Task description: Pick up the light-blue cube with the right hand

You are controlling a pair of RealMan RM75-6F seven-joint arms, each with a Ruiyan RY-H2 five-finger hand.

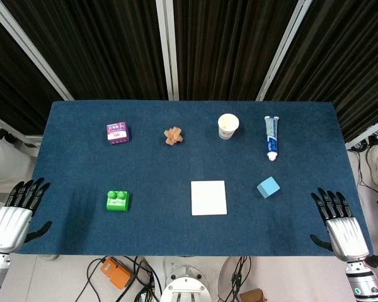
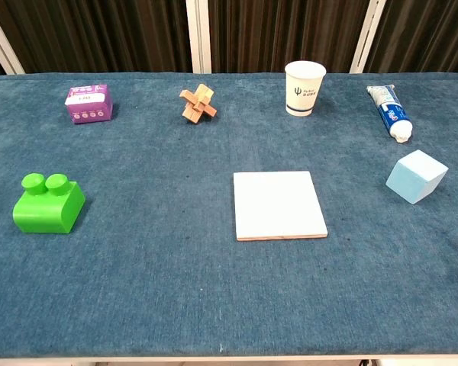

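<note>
I judge the reach not yet begun: my right hand [image 1: 337, 220] rests empty, fingers spread, near the light-blue cube [image 1: 268, 187], which I must approach and grasp.

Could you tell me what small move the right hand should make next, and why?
Probably bring the right hand forward and inward toward the light-blue cube. The hand is open at the table's near right edge, apart from the cube, which sits untouched near the toothpaste tube.

Blue table [image 1: 82, 157] (felt-like) bearing cube [image 1: 268, 187], tile [image 1: 208, 197].
</note>
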